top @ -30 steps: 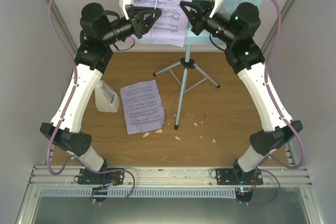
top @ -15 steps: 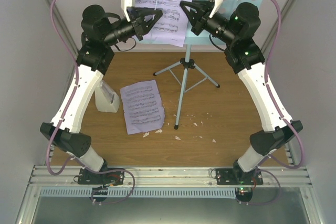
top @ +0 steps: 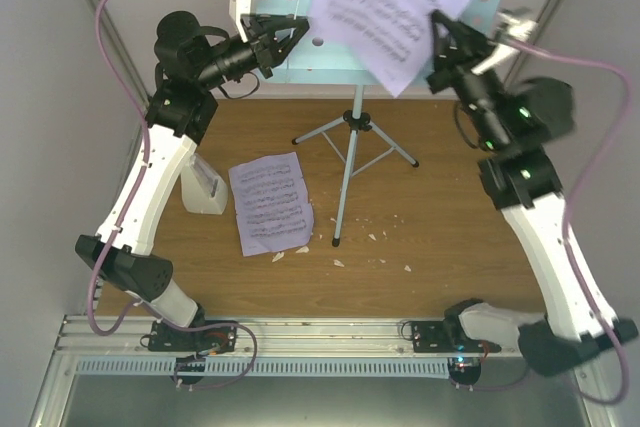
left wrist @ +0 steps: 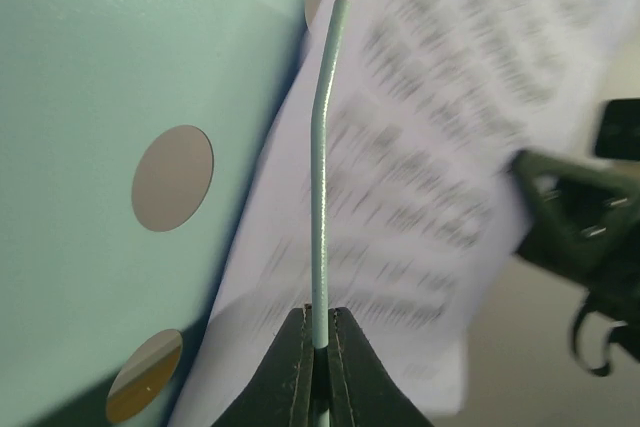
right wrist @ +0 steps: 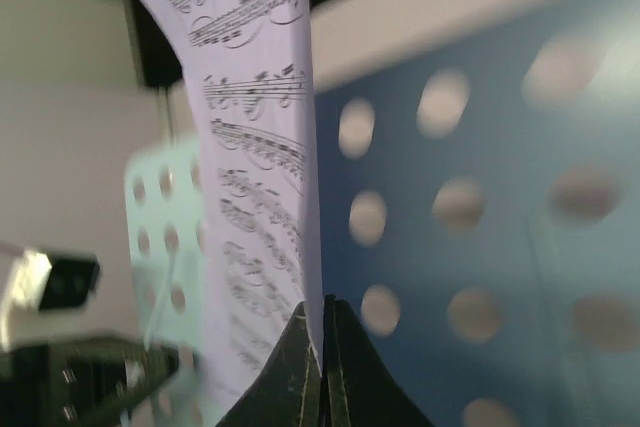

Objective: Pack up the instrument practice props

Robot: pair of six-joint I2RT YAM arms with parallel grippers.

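Note:
The light-blue music stand (top: 350, 137) stands at the back, its perforated desk (top: 270, 57) up top. My left gripper (top: 297, 27) is shut on the desk's thin wire page holder (left wrist: 320, 197), jaws (left wrist: 320, 332) pinching its lower end. My right gripper (top: 440, 32) is shut on the edge of a lavender sheet-music page (top: 400, 7), held tilted in front of the desk's right half. The right wrist view shows the page (right wrist: 255, 147) edge-on between the jaws (right wrist: 322, 332). A second page (top: 270, 204) lies flat on the table. The white metronome (top: 205, 187) stands left of it.
White crumbs (top: 370, 237) lie scattered near the tripod's front leg. Grey enclosure walls (top: 40, 97) close in left and right. An aluminium rail (top: 320, 332) runs along the near edge by the arm bases. The right arm's cable loops out towards the right wall.
The right arm has swung right and pulled the page off the desk, tilting it. The left gripper has stayed on the wire holder. The bare left half of the desk now shows.

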